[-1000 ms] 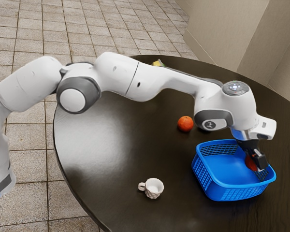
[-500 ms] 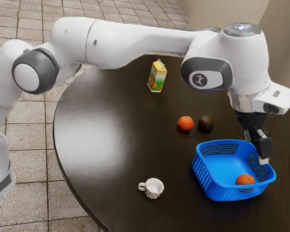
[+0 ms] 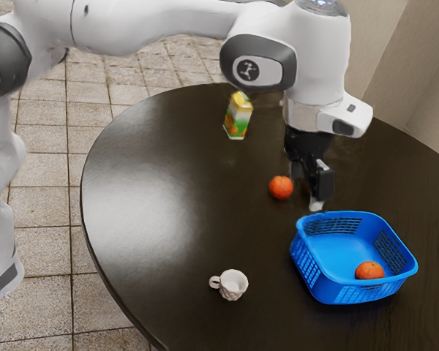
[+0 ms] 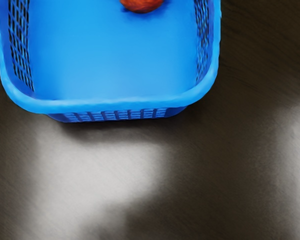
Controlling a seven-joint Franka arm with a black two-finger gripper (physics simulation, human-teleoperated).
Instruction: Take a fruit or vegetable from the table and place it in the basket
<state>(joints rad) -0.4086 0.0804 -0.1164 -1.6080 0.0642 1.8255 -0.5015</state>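
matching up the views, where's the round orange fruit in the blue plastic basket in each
Exterior view: the round orange fruit is in the exterior view's right half, inside the blue plastic basket.
Wrist view: inside the basket, cut off by the picture's edge.
Shared landmark: the basket.

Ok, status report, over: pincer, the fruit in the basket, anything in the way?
Pincer above the table, outside the basket, no load seen. Orange fruit inside, on the basket floor. Nothing seen blocking the basket's opening.
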